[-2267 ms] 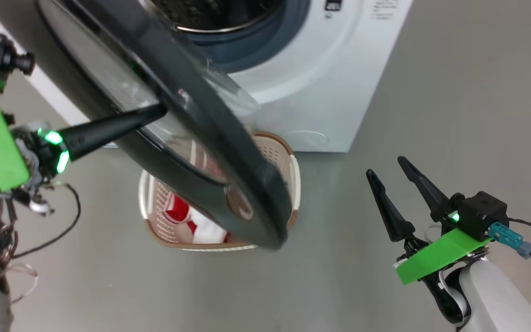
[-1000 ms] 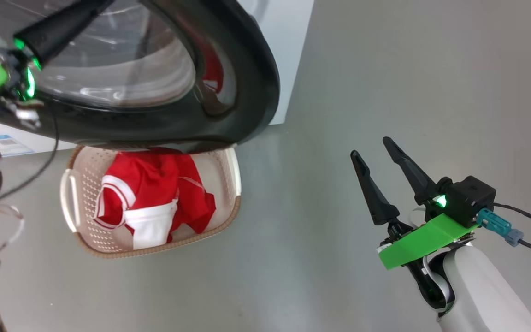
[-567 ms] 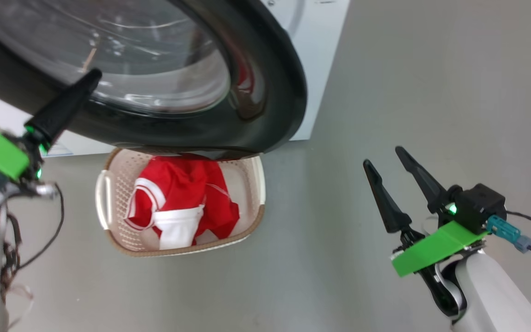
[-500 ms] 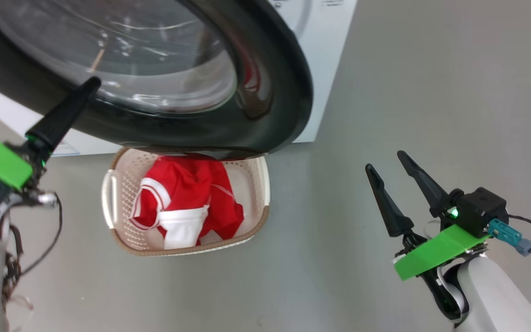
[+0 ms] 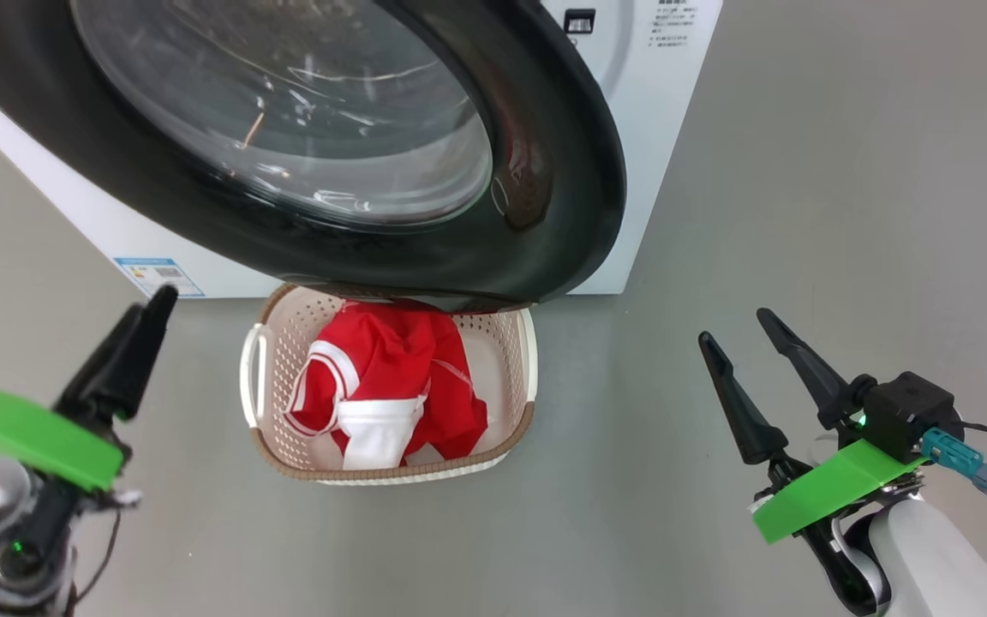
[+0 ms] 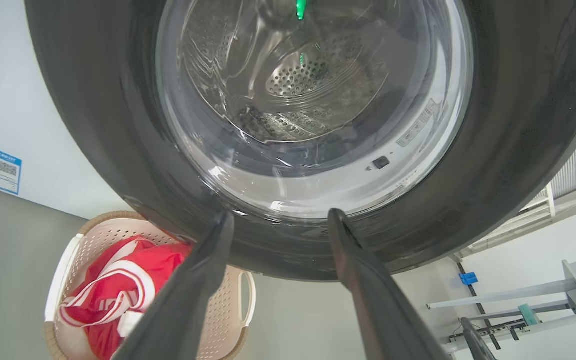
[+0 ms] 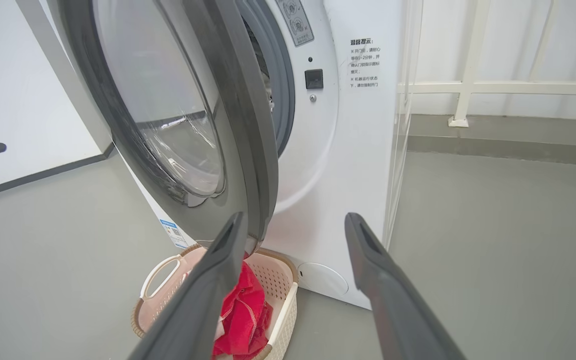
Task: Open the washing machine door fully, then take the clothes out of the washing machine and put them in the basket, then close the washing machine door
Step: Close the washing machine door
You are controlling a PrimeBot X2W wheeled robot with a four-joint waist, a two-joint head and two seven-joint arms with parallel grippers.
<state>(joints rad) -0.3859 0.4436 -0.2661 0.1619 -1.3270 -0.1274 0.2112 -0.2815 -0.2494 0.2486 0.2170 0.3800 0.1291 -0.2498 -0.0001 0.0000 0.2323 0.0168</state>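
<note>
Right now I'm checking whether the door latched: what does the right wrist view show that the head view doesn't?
Right wrist view: the washing machine door edge-on, standing off the grey gasket, unlatched. Head view: the green mount of the open right hand and the white panel on the clothes. Both: the door, the basket holding red clothes, the washing machine.

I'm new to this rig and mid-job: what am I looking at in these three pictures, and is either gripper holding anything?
A two-armed robot faces a white washing machine. The wide picture comes from its head, looking down. The other two come from a camera on each wrist, looking out along that arm's dark fingers. On the grey floor stands a basket with red clothes in it, under the black-rimmed door. The right wrist view shows the door ajar. The left gripper and right gripper are open and hold nothing.
</note>
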